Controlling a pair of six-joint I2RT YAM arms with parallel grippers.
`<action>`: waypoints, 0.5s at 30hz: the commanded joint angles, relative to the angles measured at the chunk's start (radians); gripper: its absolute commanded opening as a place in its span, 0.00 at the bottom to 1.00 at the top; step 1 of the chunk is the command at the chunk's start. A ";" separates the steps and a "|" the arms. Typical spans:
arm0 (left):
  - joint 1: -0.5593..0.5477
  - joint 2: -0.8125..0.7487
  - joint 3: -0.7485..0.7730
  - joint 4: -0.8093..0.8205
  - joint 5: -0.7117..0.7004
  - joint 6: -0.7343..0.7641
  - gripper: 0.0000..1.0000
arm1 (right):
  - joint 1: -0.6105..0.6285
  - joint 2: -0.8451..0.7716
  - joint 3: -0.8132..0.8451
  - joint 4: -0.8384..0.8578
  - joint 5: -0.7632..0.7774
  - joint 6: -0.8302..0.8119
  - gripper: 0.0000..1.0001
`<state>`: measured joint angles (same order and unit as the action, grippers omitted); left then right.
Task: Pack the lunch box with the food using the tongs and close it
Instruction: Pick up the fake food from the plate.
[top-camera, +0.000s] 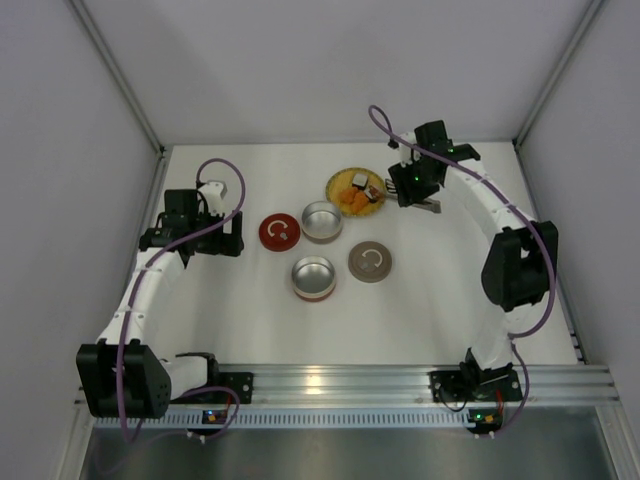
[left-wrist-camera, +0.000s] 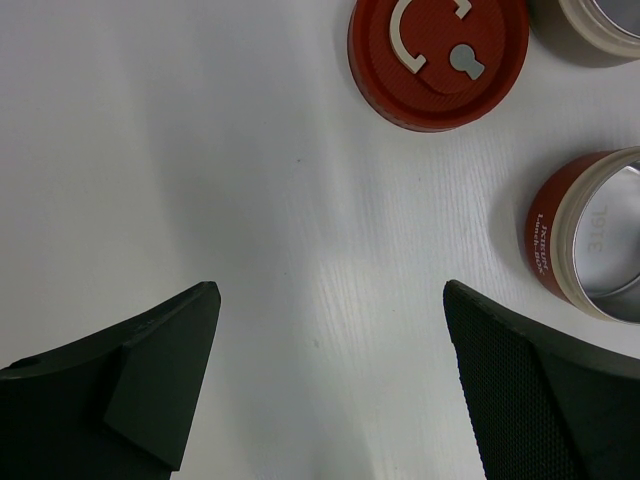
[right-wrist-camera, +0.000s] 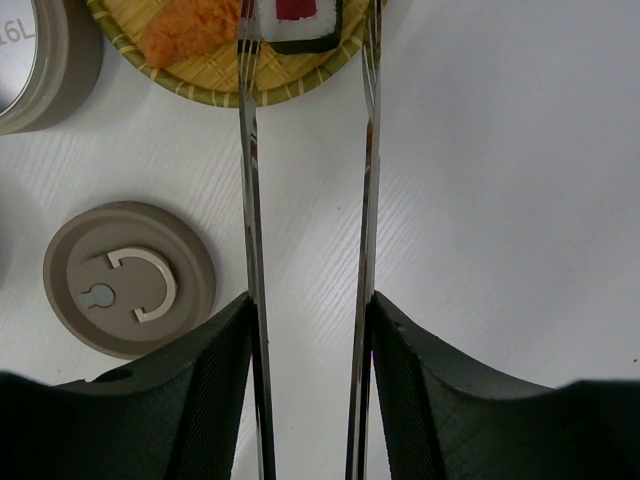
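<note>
Two arms of the silver tongs (right-wrist-camera: 250, 200) are reaching straight ahead from the right gripper (right-wrist-camera: 310, 320) that is clasping them, tips straddling the white-and-black roll piece (right-wrist-camera: 298, 30) on the woven plate (right-wrist-camera: 220, 85), while the left gripper (left-wrist-camera: 330, 350) is hanging wide open by the red lid (left-wrist-camera: 438, 60).
</note>
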<state>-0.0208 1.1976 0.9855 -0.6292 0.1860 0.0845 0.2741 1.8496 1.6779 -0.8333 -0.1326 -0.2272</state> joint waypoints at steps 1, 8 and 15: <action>-0.002 -0.021 0.004 0.010 0.007 0.011 0.98 | 0.014 0.005 0.049 -0.001 0.013 -0.009 0.48; -0.002 -0.016 -0.002 0.017 0.007 0.012 0.98 | 0.020 0.022 0.059 0.002 0.010 -0.009 0.49; -0.002 -0.012 -0.008 0.023 0.009 0.012 0.98 | 0.031 0.026 0.065 0.003 0.008 -0.009 0.49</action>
<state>-0.0208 1.1976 0.9855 -0.6289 0.1860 0.0853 0.2859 1.8732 1.6852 -0.8307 -0.1276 -0.2279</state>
